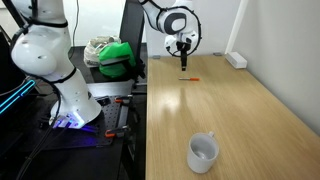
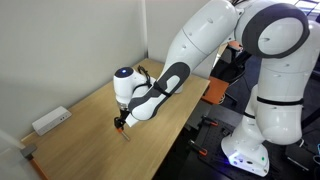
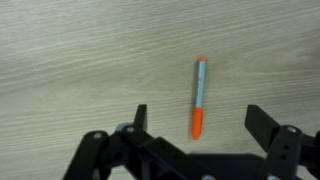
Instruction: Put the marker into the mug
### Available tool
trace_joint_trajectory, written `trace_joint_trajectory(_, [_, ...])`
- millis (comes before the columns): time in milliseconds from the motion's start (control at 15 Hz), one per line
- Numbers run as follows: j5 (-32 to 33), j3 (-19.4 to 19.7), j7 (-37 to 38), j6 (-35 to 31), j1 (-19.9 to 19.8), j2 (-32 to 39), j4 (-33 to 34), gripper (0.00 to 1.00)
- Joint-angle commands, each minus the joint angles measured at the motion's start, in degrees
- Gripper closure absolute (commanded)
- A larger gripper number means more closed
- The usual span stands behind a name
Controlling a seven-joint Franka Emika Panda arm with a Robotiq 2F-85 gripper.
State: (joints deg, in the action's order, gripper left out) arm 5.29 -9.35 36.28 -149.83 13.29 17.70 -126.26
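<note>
While end effector [image 3: 196,112] hangs wide open, one marker [image 3: 199,98] lies flat beneath; one mug [image 1: 201,160] stands well apart.

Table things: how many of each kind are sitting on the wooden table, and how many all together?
Markers: 1, the orange marker
Mugs: 1, the white mug
Boxes: 1, the flat white box
Total: 3
</note>
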Motion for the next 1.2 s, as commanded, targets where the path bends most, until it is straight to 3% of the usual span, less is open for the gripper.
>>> trace_joint_trajectory(0, [-1.1, 1.6, -0.9, 0.1, 1.6, -0.1, 0.1, 0.00])
trace_joint_trajectory(533, [0.5, 3.9, 0.8, -3.4, 3.1, -0.1, -1.1, 0.00])
trace_joint_trajectory(1133, [0.8, 4.8, -1.4, -4.9, 4.8, 5.8, 2.7, 0.00])
